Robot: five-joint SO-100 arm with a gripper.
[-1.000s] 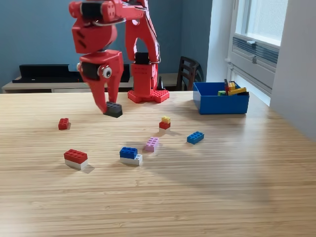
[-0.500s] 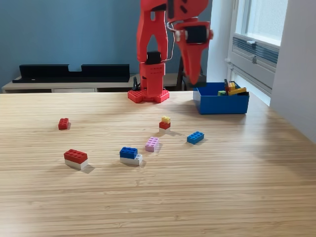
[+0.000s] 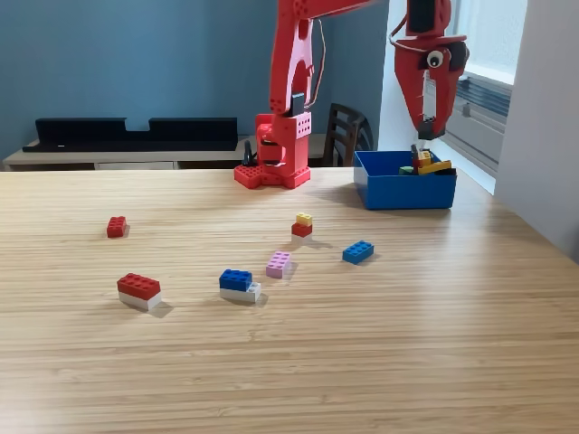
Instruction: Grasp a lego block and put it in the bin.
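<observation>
— Position of the gripper [image 3: 427, 132]?
— Hanging over the bin [image 3: 403, 191], at the exterior view's right on the table [image 3: 380, 344], tips pointing down above the bricks inside.
— Its hold?
— Fingers close together; something dark between the tips, cannot tell if clamped

Open air above the bin [image 3: 389, 193]; piled bricks [image 3: 425, 164] crowd its window-side end, under the fingers [image 3: 425, 127]

Colours, exterior view.
My gripper [image 3: 428, 127] red; bin [image 3: 403, 192] bright blue; table [image 3: 362, 344] pale striped wood; wall [image 3: 136, 54] blue, upper left; lilac block [image 3: 279, 264] centre.
</observation>
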